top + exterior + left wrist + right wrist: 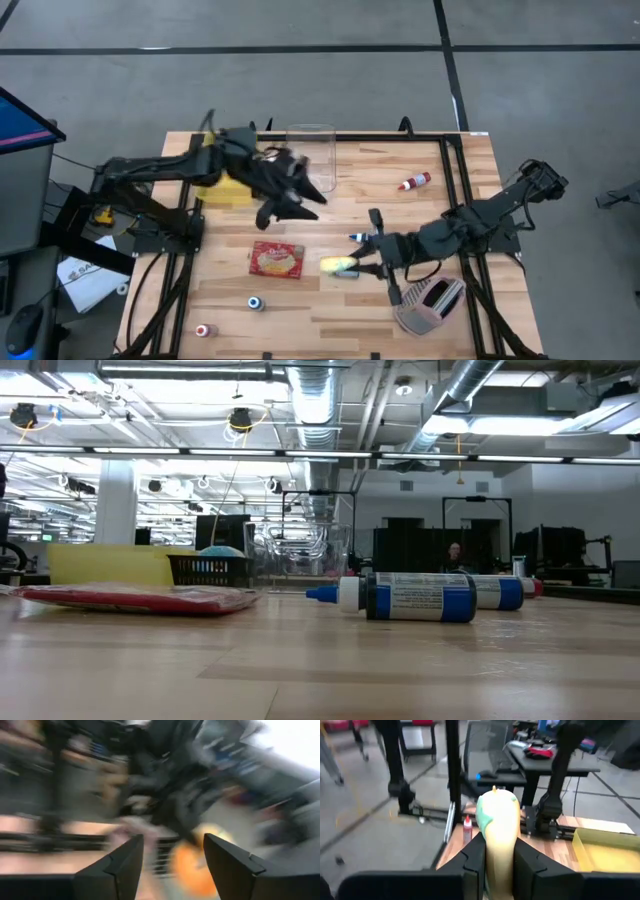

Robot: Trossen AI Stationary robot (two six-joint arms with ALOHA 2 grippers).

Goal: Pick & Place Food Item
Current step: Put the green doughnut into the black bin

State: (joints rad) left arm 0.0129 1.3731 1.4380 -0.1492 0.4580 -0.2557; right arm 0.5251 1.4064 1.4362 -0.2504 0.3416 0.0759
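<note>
Seen from above: right claw point(352, 262) raised over the middle of the wooden tabletop point(330, 320), clamped on a pale yellow food item with a green end point(338, 265); left claw point(290, 200) blurred over the back-left area, near a yellow tray point(225, 190) and a clear container point(311, 155). Also there: a red packet point(276, 258) just beside the food item, a red-capped bottle point(413, 182) toward the back right, two small bottles point(256, 302) near the front edge, a mesh-topped object point(430, 305) under the right arm. Right wrist view alone confirms the grip: food item point(498, 840) upright, pinched between both dark fingers point(472, 862). Left wrist view, heavily blurred, shows only its own fingers point(127, 865) spread apart, nothing between them. Low view shows neither claw: just the red packet point(135, 598), yellow tray point(110, 564), a dark basket point(208, 568) and two blue-labelled bottles point(410, 597) lying on their sides.
</note>
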